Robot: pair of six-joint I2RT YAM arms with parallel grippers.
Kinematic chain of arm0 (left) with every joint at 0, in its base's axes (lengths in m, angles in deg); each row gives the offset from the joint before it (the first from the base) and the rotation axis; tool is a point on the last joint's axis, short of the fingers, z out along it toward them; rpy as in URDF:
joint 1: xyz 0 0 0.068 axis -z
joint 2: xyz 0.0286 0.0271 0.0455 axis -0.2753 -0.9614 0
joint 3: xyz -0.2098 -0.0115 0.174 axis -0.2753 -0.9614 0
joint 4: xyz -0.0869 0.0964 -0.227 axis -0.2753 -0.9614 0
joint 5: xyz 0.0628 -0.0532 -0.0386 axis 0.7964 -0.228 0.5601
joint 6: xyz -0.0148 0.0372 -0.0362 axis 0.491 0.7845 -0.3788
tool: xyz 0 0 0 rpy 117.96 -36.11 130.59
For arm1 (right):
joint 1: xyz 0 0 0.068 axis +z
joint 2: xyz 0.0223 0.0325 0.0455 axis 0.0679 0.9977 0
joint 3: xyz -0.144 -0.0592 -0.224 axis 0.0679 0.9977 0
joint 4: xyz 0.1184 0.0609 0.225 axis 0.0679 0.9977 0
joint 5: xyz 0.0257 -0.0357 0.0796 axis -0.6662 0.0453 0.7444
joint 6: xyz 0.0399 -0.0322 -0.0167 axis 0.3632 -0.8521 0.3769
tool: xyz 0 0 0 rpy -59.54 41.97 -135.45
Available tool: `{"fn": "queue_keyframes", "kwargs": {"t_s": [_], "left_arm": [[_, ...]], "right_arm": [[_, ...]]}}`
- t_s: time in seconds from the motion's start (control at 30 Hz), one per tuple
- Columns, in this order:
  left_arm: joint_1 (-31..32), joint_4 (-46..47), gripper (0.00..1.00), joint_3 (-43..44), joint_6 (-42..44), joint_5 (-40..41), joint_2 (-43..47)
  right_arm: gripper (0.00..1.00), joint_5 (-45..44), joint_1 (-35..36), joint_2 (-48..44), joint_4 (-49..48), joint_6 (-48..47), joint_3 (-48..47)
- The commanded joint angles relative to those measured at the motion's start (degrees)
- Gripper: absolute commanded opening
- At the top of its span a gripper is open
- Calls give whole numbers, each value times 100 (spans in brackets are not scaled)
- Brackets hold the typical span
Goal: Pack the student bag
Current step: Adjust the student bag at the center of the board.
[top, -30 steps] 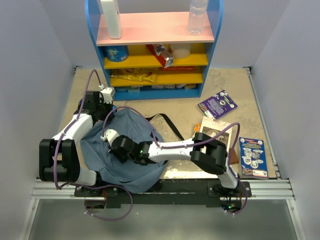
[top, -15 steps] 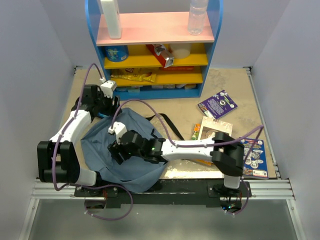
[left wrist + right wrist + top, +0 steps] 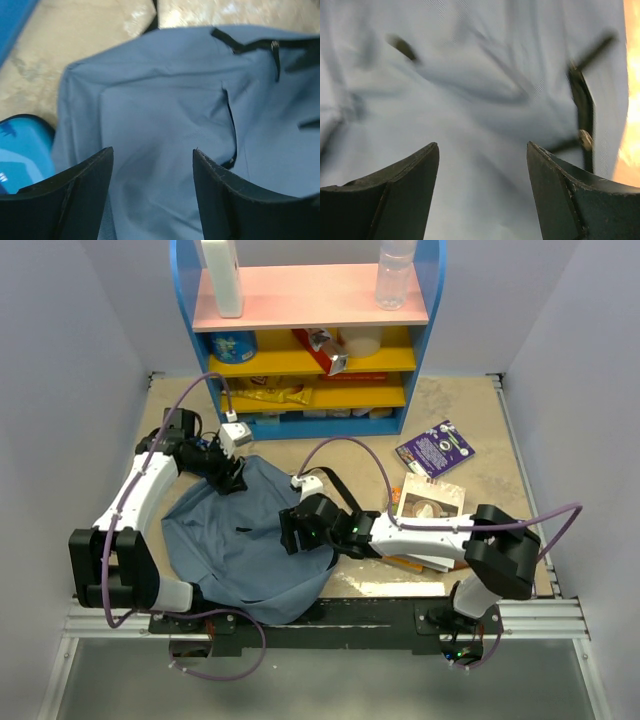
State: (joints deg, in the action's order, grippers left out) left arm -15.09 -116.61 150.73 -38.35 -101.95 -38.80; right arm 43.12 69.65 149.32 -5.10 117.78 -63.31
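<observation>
From above, the student bag [image 3: 245, 550] lies slumped at the table's [image 3: 470, 430] near-left corner, contents unseen; a purple book [image 3: 435, 450] waits outside, toward the right edge. Left wrist: the left gripper [image 3: 151, 160] hangs spread over slack fabric, where a closing pinch could catch loose cloth alone. Right wrist, blurred: the right gripper [image 3: 482, 150] is likewise spread, holding nothing.

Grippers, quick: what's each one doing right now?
Left gripper: open, holding nothing, above the student bag.
Right gripper: open, holding nothing, above the student bag.
</observation>
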Motion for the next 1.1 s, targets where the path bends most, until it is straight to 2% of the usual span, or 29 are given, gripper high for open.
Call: {"fn": "queue_keyframes", "kwargs": {"t_s": [0.0,0.23,0.37,0.5,0.6,0.63,0.7,0.73,0.77,1.07], "left_arm": [[-1,-1060,68,167,1490,-435,-75],[210,-1325,64,-492,2387,-198,365],[850,-511,61,-1125,2134,425,584],[1045,274,58,-1548,1800,681,813],[1045,486,57,-1530,1694,664,822],[1045,512,57,-1539,1685,664,822],[1045,582,56,-1548,1676,699,831],[1045,617,56,-1557,1659,716,840],[1045,653,56,-1574,1650,725,849],[1037,1065,54,-1723,1255,514,954]], "right_arm": [[74,-102,-221,93,18,217,117],[74,-76,-274,277,185,559,222],[73,-76,-414,410,-164,700,319],[68,39,-625,603,-536,805,276],[55,-40,-722,752,-676,779,127],[43,-154,-748,779,-694,770,91],[29,-225,-862,858,-694,701,-40],[9,-399,-898,884,-651,656,-111],[0,-479,-994,910,-537,569,-172],[0,-1157,-2030,902,281,-1215,-1374]]}}
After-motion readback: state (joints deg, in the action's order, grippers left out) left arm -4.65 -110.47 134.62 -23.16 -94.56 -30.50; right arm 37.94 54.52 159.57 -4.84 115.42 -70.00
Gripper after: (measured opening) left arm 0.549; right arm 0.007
